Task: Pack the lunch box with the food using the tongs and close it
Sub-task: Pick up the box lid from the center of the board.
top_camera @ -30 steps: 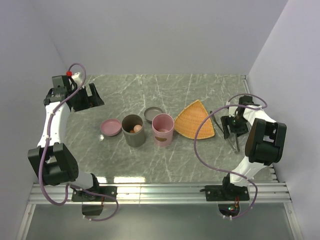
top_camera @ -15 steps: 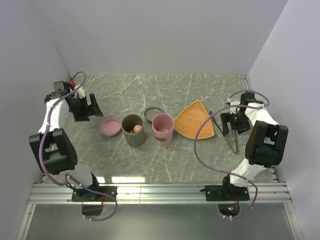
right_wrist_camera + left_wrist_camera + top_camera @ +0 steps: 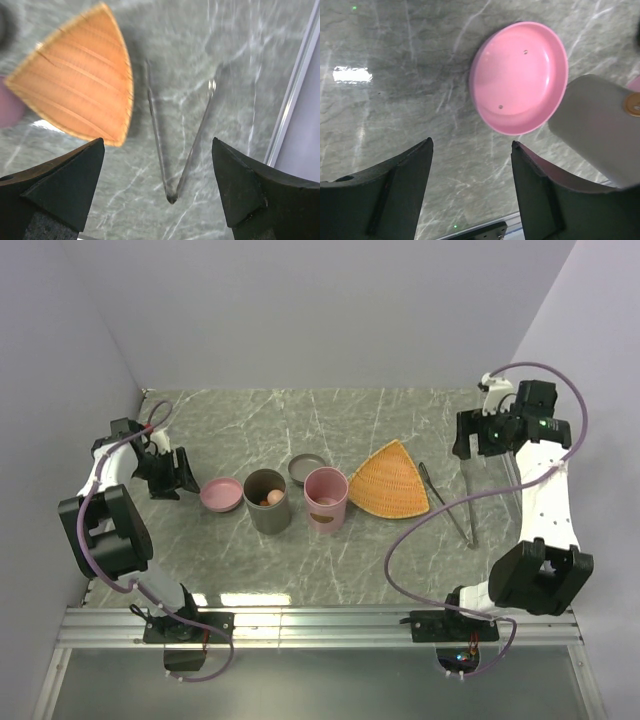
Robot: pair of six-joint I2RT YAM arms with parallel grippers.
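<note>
Right pincer (image 3: 478, 437) is hanging spread wide and empty over the far right of the tabletop (image 3: 400, 420), seemingly lining up on the tongs (image 3: 171, 195). These are lying flat in a V directly beneath it, framed between its fingers, joined end nearer, untouched. Food pieces (image 3: 272, 498) are sitting inside the grey cup (image 3: 262, 520) further left, past the orange woven tray (image 3: 390, 480) and the pink cup (image 3: 326, 512). Left pincer (image 3: 472, 141), also released and holding nothing, is hovering just left of the pink lid (image 3: 520, 77), probably staged for closing later.
</note>
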